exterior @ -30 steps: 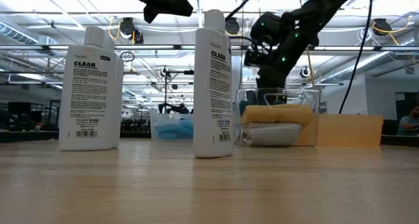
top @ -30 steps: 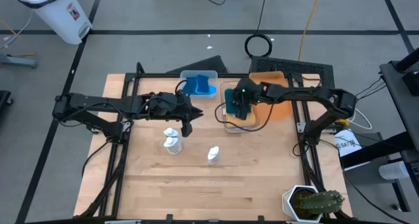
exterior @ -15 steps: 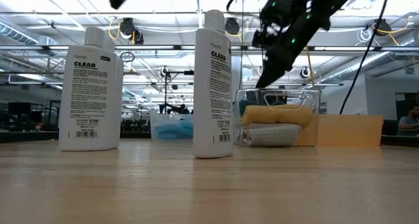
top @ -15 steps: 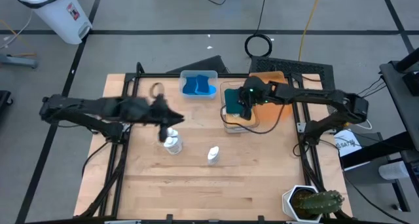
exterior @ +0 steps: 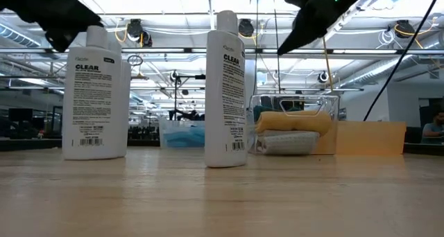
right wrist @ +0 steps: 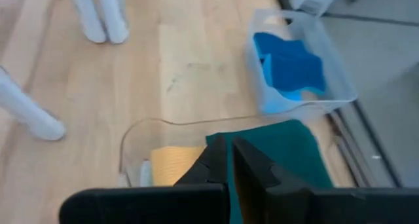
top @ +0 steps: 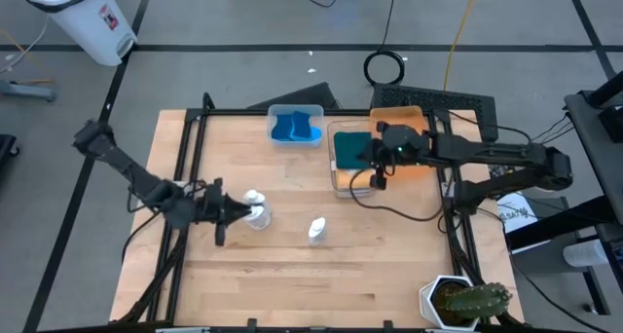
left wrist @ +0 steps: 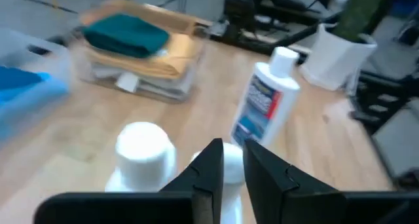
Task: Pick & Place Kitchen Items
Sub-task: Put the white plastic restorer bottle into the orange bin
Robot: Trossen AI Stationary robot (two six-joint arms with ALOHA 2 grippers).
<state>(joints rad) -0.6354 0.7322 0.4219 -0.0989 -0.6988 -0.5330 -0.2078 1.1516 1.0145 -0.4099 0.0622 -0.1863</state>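
Note:
Three white bottles stand upright on the table: two close together (top: 255, 210) (exterior: 94, 91) and one apart (top: 316, 230) (exterior: 227, 91). My left gripper (top: 220, 223) (left wrist: 228, 160) is slightly open and empty, just on the table-left side of the pair, pointing at them. A dark green cloth (top: 352, 148) (right wrist: 281, 152) lies on a mustard-yellow cloth (exterior: 291, 120) and a grey one (exterior: 286, 143) in a clear bin (top: 338, 184). My right gripper (top: 380, 173) (right wrist: 228, 155) is shut and empty above that bin. Blue cloth pieces (top: 295, 128) lie in another clear bin.
An orange tray (top: 401, 114) lies beside the cloth bin at the back right. A potted cactus (top: 467, 300) stands at the near right corner. Bare wood stretches along the near side of the table (top: 292, 284).
My left gripper has swung from beside the blue-cloth bin toward the table's left and near edge and has come down beside the pair of bottles. My right gripper has risen out of the cloth bin and drawn a little toward the right edge.

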